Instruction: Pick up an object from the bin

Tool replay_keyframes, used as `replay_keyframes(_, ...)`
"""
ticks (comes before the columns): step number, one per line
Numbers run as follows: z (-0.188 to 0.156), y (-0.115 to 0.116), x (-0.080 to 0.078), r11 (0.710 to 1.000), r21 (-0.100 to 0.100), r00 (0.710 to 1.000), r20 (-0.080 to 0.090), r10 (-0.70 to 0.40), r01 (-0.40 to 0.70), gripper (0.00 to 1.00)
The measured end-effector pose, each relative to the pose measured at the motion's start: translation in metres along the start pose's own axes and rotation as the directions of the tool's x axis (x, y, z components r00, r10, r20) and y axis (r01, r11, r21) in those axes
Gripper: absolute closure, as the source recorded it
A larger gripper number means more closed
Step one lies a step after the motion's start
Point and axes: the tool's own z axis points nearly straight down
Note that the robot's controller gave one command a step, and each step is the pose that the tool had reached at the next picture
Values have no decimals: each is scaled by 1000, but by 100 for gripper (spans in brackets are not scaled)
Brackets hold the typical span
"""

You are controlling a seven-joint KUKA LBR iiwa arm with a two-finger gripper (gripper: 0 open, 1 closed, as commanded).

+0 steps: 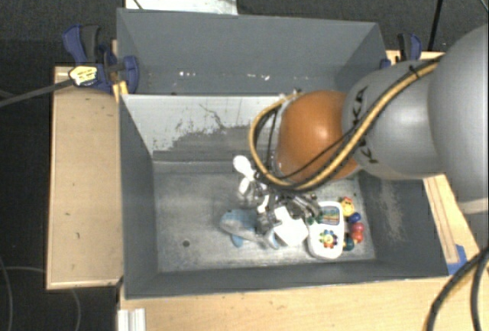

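Observation:
My gripper [267,207] is down low in the bin's front middle, among a small cluster of things. A pale blue piece [235,225] lies just left of it on the floor. A white rounded piece [289,232] sits directly under and right of it. A white propeller-like piece [244,170] pokes out at its upper left. Whether anything is held is hidden by the arm's parts.
A white toy with coloured buttons [328,235] and a few coloured beads [354,228] lie at the front right. The arm with its orange cover and cables reaches in from the right, hiding the bin's right middle.

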Motion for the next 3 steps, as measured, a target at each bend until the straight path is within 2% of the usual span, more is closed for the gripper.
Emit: replay_keyframes(3,-8,0,1,1000,0,1000,2,0,0,100)
